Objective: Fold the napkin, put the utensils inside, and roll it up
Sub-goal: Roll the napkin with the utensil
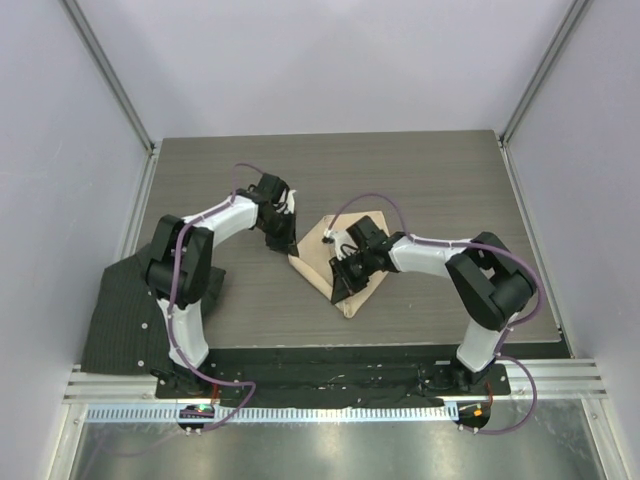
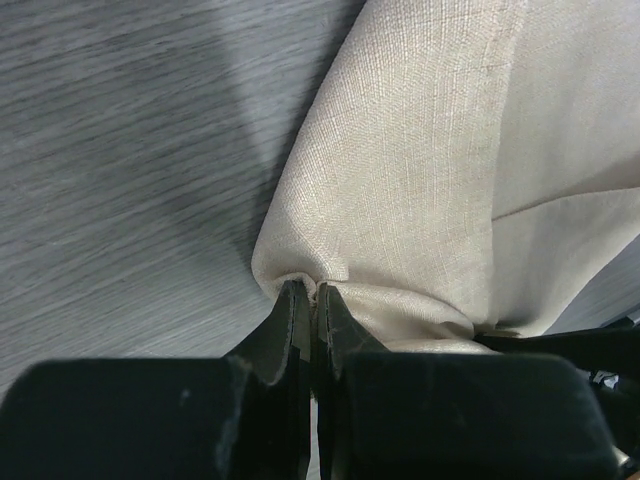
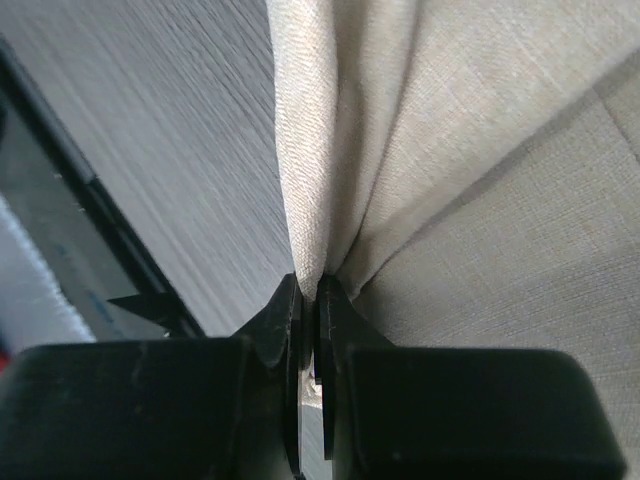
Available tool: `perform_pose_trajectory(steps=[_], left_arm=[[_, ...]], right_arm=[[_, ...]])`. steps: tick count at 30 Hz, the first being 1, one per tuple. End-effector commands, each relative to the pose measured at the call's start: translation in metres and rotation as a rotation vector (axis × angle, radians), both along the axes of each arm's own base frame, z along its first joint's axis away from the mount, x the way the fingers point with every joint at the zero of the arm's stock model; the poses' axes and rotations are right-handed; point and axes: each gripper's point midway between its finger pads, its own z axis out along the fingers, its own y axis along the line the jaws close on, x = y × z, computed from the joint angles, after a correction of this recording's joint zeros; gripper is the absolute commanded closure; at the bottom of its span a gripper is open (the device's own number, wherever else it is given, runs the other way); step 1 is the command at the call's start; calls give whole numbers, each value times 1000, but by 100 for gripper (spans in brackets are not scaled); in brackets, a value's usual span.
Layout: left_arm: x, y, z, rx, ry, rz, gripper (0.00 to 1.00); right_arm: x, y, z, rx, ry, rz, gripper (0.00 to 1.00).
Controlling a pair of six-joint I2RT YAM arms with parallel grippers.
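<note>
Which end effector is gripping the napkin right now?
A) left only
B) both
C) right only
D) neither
B: in the wrist views, the left end effector and the right end effector each have their jaws closed on a bunched edge of the napkin.

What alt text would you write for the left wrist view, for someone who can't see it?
Close-up from the wrist: the left tool is shut, its dark fingertips pinching a bunched edge of the beige napkin. The woven cloth spreads toward the upper right of the picture, with the grey wood-grain table filling the left side.
</note>
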Motion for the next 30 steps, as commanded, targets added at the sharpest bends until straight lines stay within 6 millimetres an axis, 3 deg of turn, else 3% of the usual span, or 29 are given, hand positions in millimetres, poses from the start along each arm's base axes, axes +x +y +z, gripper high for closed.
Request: perform_pose_trajectory(steps=[1,8,13,16,21,24,30], left_arm=[[4,6,-7,39,14,-15,100],[-1,11,-27,88,72,-31,100],[-1,11,-28,85,77,-34,100],[-2,11,-26,85,76,-38,100],[-2,10,-24,77,76,-40,100],[-2,9,-23,75,73,-39,100],[-2,9,-23,73,72,-39,100]], right_arm=[[-11,7,4,152,175,9,99],[0,-4,-13,166,247,-60,99],[10,-1,7,178,187,-72,97],[19,-2,29,181,108,-93,74],[31,-6,76,185,-75,-114,55],[28,-4,95,196,-131,-113,50],[-11,15,79,105,-72,-27,50]])
